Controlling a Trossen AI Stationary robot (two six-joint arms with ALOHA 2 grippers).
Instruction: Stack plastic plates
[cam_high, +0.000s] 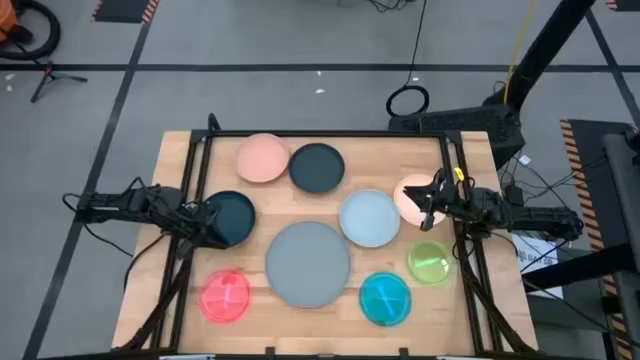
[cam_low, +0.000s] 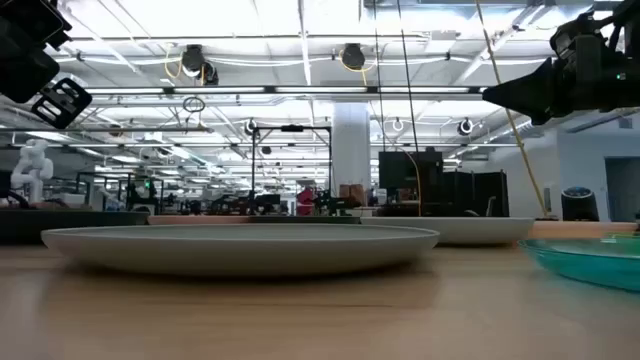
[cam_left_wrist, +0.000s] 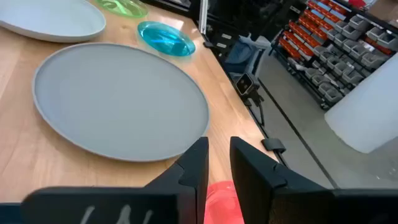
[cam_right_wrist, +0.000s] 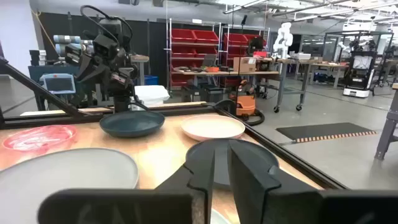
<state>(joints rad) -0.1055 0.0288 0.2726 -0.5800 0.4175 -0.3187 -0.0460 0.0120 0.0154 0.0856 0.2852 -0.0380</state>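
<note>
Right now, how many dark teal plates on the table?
2. One dark teal plate sits at the far edge, beside the peach-pink plate. The other dark teal plate is at the left side, partly under the left hand. None stacked yet, so none looks hidden.

You have a pale wood table (cam_high: 180, 200) with visible grain and a smooth, faintly sheened top, edged by a black metal frame (cam_high: 330, 135). The grey plate (cam_high: 307, 263) looks like matt opaque plastic, as does the pale blue plate (cam_high: 369, 217). The two teal plates (cam_high: 317, 167) (cam_high: 232, 217) are dark with a soft gloss. The peach plates (cam_high: 262, 157) (cam_high: 409, 195) read smooth and matt. Your red (cam_high: 224, 296), cyan (cam_high: 385, 299) and green (cam_high: 429, 263) plates are translucent, glossy plastic that catches the light. The fingers (cam_left_wrist: 194, 167) of both grippers look like hard, matt black plastic.
</note>
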